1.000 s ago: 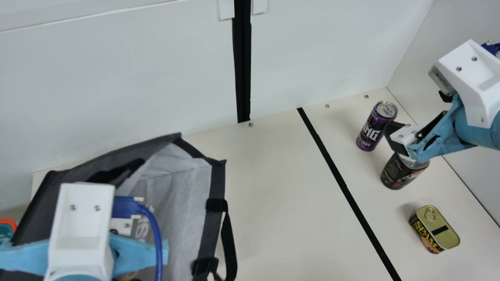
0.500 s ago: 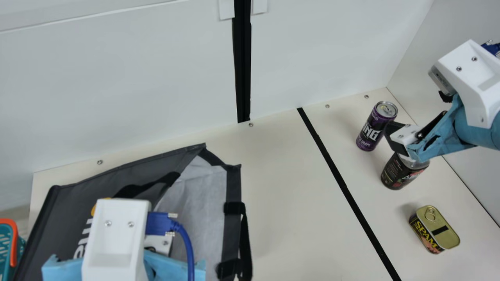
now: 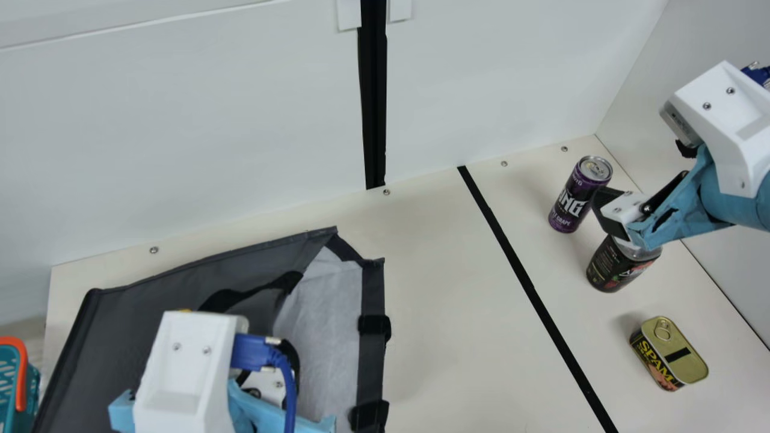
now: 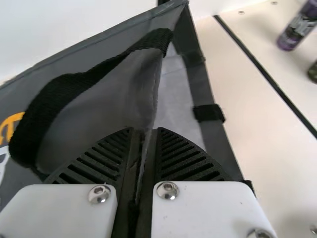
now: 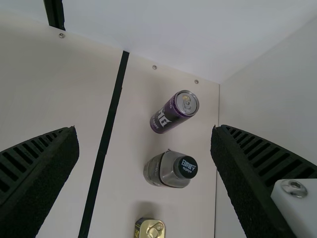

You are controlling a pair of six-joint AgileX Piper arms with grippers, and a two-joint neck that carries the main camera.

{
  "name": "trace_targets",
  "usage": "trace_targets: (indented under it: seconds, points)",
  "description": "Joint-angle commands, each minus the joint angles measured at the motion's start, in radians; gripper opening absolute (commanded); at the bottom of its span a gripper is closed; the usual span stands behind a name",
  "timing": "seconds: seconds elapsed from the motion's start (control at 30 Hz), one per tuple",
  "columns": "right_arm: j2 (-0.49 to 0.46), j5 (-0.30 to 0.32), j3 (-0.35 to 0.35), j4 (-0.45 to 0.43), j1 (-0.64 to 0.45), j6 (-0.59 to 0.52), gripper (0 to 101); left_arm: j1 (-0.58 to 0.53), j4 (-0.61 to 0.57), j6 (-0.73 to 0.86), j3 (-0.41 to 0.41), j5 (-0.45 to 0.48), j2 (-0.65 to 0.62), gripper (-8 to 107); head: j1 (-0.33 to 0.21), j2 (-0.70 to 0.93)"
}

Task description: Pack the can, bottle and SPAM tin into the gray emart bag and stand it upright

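Bag: 1 gray emart bag [image 3: 126, 337], left, its pale lining showing.
Can: 1 purple can [image 3: 571, 201], far right, upright.
Bottle: 1 dark-labeled bottle [image 3: 616, 270], right, just nearer than the can.
Tin: 1 SPAM tin [image 3: 671, 352], right, nearest of these 3 groceries.
Basket: 1 teal basket (orange-handled) [image 3: 8, 385], left edge.
Grippers: 2; the left gripper [image 3: 187, 367] pinches the bag's edge, the right gripper [image 3: 612, 211] is spread wide above the bottle.
Change: relative to 1.0 s earlier, bag and left gripper have shifted rightward; can, bottle, tin and right gripper are unmoved.
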Motion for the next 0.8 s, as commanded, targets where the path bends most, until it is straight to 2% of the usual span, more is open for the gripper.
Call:
trace_targets:
  seconds: [0.0, 0.47, 0.77]
  points:
    - [0.000, 0.000, 0.000, 0.000, 0.000, 0.000, 95, 0.011, -0.041, 0.019, 0.018, -0.049, -0.007, -8, -0.023, -0.002]
    - [0.000, 0.000, 0.000, 0.000, 0.000, 0.000, 95, 0.070, -0.207, 0.205, 0.132, -0.240, -0.048, -8, -0.023, -0.002]
    - [0.000, 0.000, 0.000, 0.000, 0.000, 0.000, 95, 0.108, -0.414, 0.385, 0.187, -0.328, -0.068, -8, -0.023, -0.002]
